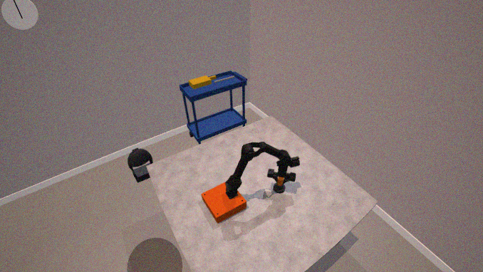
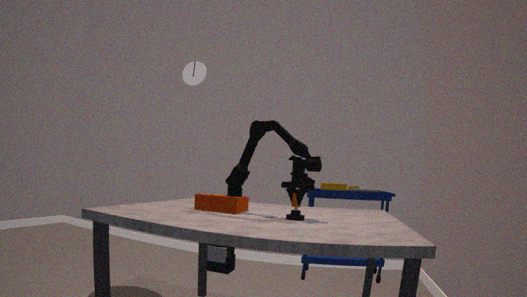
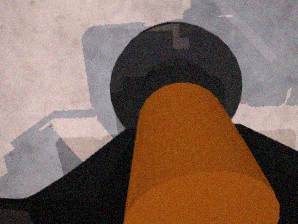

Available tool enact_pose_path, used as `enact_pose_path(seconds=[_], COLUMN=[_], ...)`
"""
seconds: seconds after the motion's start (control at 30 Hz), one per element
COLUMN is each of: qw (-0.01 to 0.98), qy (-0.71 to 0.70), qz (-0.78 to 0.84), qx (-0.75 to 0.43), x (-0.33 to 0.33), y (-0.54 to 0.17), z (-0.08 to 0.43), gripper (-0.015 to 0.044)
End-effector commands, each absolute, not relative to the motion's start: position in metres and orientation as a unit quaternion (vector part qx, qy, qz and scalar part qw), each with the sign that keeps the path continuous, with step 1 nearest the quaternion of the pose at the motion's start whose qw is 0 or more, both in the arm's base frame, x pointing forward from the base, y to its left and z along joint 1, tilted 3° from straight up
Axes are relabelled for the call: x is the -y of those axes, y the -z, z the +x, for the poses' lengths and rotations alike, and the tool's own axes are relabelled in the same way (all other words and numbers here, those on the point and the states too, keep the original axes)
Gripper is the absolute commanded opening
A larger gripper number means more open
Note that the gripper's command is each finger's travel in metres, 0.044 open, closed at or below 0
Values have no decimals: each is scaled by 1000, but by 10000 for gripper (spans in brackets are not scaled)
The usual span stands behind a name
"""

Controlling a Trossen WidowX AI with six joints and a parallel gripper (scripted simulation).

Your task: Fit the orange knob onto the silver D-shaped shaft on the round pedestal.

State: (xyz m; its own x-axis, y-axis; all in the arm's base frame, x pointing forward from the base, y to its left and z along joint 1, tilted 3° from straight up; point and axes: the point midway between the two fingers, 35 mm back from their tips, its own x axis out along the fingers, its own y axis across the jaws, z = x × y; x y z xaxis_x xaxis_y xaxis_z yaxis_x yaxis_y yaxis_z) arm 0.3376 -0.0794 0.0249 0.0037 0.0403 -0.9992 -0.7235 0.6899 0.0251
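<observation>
One orange knob (image 1: 281, 181) (image 2: 294, 200) (image 3: 192, 145) is seen in the top view below the gripper (image 1: 281, 178) (image 2: 295, 200) (image 3: 182, 135), above the dark round pedestal (image 1: 279, 188) (image 2: 295, 216) (image 3: 175, 45). The pedestal is stood on the pale table (image 1: 320, 199) (image 2: 233, 229) (image 3: 40, 60), well apart from the orange base block (image 1: 214, 204) (image 2: 219, 204). A blue cart (image 1: 192, 97) (image 2: 350, 194) is noted beyond the table

In the exterior view, the knob is pinched upright between the fingers, directly under the body of the hand. A short pale length of the shaft (image 2: 295, 209) is exposed between the knob's lower end and the pedestal, so full seating is not shown. The arm (image 1: 239, 171) (image 2: 249, 151) is arched over from the base block, with the hand pointed downward

In the wrist view, the knob is framed by black fingers on both sides, and the pedestal is partly covered by it. The hole and its flat side are hidden; their alignment cannot be told
</observation>
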Motion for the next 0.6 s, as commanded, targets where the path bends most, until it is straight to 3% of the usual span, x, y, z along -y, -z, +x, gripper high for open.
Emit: enact_pose_path(seconds=[0.0, 0.57], qw=[658, 669], qy=[-288, -260], qz=[-266, -238], qx=[-643, -655], x=[80, 81], y=[-24, -30], z=[338, 340], gripper=[0, 0])
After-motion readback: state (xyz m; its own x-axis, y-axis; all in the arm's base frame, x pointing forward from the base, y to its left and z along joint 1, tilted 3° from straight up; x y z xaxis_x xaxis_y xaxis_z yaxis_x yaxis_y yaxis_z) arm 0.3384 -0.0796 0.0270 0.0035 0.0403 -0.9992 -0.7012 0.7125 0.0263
